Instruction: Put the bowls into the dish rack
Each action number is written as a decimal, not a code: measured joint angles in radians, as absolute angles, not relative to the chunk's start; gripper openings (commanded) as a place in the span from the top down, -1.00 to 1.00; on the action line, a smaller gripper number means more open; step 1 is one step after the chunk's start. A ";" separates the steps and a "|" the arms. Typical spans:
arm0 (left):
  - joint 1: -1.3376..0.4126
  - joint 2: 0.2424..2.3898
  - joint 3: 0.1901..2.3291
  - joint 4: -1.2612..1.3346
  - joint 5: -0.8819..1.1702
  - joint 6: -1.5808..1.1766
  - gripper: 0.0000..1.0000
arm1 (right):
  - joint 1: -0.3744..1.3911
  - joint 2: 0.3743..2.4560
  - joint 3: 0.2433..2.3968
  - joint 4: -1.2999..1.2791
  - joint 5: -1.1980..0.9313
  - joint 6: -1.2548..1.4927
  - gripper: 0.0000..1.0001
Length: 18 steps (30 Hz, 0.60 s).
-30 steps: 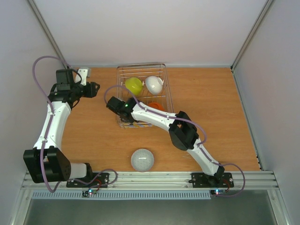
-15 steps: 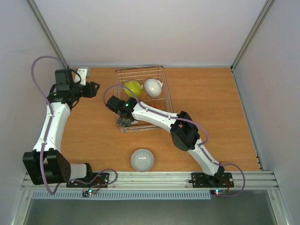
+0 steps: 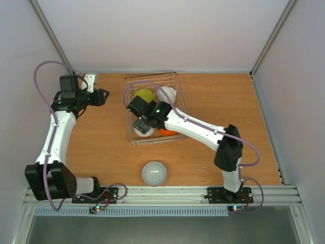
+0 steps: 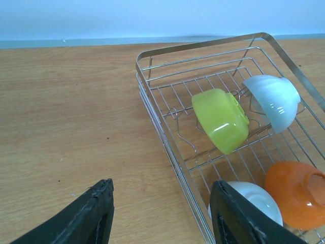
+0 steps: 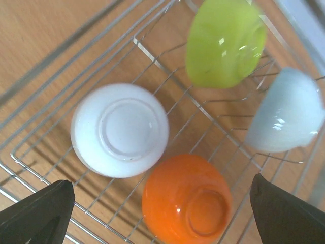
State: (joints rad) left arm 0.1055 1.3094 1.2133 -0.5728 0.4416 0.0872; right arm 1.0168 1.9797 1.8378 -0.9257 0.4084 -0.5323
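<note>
Four of the five bowls are sitting inside the dish rack. The fifth, a pale one, is resting open side up on the worktop near the front edge, well apart from the rack.

At the rack's far end, the yellow-green bowl and the pale grey-white bowl are leaning tilted against the prongs, probably so they drain. Nearer, the white bowl and the orange bowl are lying upside down just beside each other, foot rings showing. All are gleaming with small highlights.

The right end effector is hovering over the white bowl, fingers spread wide and gripping nothing, likely to clear the bowls below. The left end effector is hanging over bare worktop beside the rack, fingers apart and empty.
</note>
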 measured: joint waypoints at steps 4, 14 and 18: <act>0.105 1.309 1.213 -0.573 0.451 0.087 -0.06 | 1.016 1.876 1.826 -0.907 0.406 -0.500 -0.64; 0.105 1.309 1.213 -0.583 0.498 0.093 -0.03 | 0.928 1.853 1.758 -0.937 0.300 -0.376 0.97; 0.105 1.310 1.213 -0.587 0.518 0.097 -0.03 | 0.885 1.852 1.747 -0.960 0.221 -0.351 0.97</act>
State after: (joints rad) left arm 0.1055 1.3098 1.2129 -0.5873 0.5179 0.0967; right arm 0.8848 1.8523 1.7473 -0.9600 0.2207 -0.3508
